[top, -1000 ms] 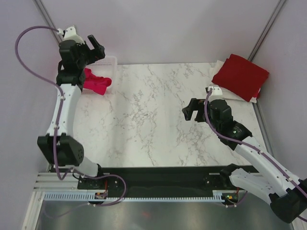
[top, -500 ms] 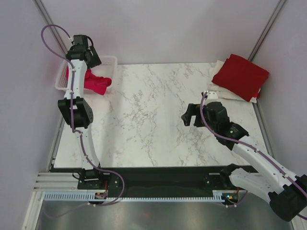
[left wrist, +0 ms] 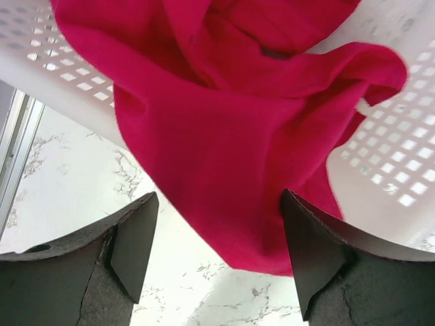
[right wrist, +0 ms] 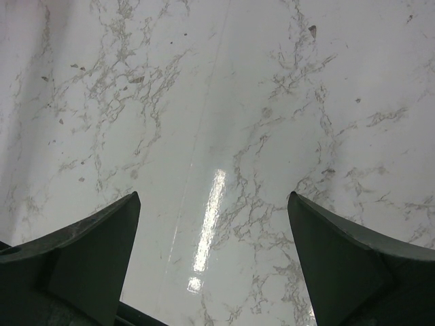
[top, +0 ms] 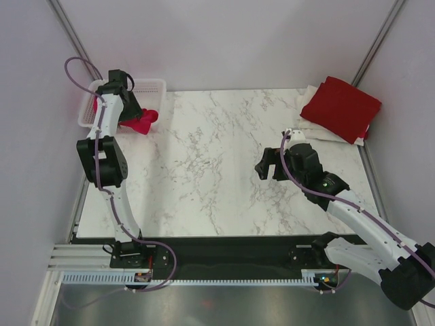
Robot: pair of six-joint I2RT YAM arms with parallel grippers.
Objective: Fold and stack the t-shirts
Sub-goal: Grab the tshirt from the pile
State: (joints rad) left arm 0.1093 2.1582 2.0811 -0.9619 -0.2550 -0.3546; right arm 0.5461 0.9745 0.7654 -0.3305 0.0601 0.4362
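The left gripper [left wrist: 217, 224] has its fingers apart, with the crimson t-shirt [left wrist: 224, 136] just in front, draped over the basket [left wrist: 387, 156] edge. Its arm reaches to the far left corner. The right gripper [right wrist: 214, 204] is wide open over the table [right wrist: 204, 102], arm bent. The dark red t-shirt [top: 341, 107] lies folded far right.

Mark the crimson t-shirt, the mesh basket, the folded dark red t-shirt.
crimson t-shirt [left wrist: 224, 156], left wrist view, middle of the draped cloth
mesh basket [left wrist: 397, 163], left wrist view, bare mesh
folded dark red t-shirt [top: 340, 109], top view, centre

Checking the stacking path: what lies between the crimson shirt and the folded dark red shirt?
Top view: only bare marble table between the crimson shirt and dark red shirt.
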